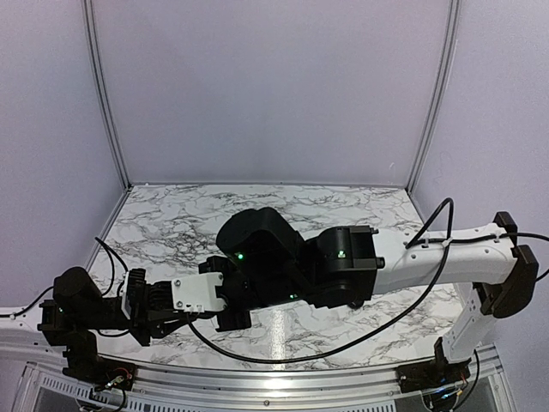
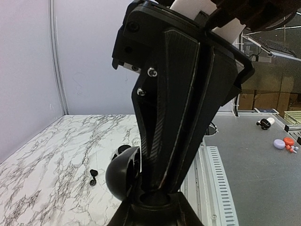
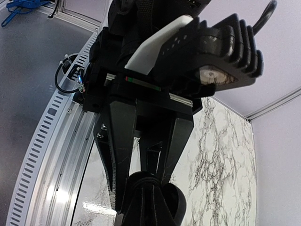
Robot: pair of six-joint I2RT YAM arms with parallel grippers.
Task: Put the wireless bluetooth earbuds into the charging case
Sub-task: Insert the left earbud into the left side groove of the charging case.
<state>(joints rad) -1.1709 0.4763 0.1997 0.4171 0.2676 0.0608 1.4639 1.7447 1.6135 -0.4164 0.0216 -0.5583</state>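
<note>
Both arms meet over the front left of the marble table (image 1: 171,223). My left gripper (image 1: 190,310) is shut on the black charging case (image 2: 120,179), whose rounded lid stands open to the left; the case also shows in the right wrist view (image 3: 178,207). My right gripper (image 2: 157,188) points at a slant into the case with its fingers (image 2: 164,117) drawn together. Its tips are hidden inside, so I cannot see whether anything is between them. One tiny black earbud (image 2: 93,176) lies on the marble left of the case. A second small dark object (image 2: 123,149) lies just beyond the lid.
The table's front aluminium rail (image 2: 217,179) runs right beside the case. Beyond it is a grey bench with small orange and purple items (image 2: 284,142). White walls enclose the back and sides of the table (image 1: 274,86). A black cable (image 1: 283,356) loops along the front edge.
</note>
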